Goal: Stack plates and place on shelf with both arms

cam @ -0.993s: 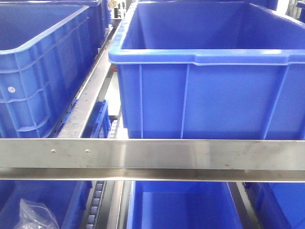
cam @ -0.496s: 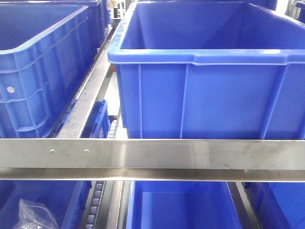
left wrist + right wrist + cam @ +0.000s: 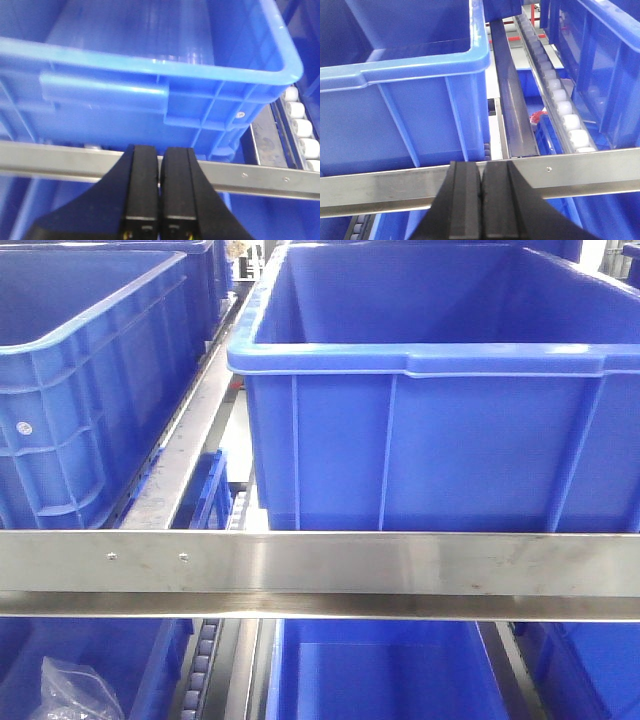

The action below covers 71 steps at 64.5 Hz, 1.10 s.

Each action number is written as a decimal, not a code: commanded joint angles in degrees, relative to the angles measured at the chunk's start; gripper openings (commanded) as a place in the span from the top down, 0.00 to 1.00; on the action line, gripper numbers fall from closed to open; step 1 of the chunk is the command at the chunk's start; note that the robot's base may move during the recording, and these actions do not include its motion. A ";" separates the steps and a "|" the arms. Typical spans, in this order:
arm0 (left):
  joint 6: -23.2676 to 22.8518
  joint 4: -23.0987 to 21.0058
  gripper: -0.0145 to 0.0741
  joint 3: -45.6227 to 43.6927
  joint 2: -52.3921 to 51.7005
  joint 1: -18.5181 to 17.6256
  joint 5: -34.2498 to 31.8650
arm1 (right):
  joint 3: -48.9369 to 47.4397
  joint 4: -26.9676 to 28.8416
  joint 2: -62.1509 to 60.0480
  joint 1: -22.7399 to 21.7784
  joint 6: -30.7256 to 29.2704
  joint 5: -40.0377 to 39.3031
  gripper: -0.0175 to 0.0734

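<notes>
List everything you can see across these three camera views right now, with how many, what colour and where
Large bin: one, blue, upper shelf, centre to right of the front view; looks empty.
Second bin: one, blue, upper shelf, left of the large bin.
Lower bins: at least two, blue, on the level below the rail.
Shelf rail: one, bare steel, running across the front of the shelf.
Roller track: one row of white rollers, right of the bin in the right wrist view.
Plastic bag: one, clear, crumpled, in the lower left bin.
Plates: none in view.
Left gripper: one, black, jaws together, in front of the rail.
Right gripper: one, black, jaws together, in front of the rail.
</notes>
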 commanded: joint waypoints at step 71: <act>-0.40 -3.28 0.74 16.58 -29.35 3.05 -7.58 | 0.05 -0.01 -1.12 -0.36 -0.10 -4.54 0.75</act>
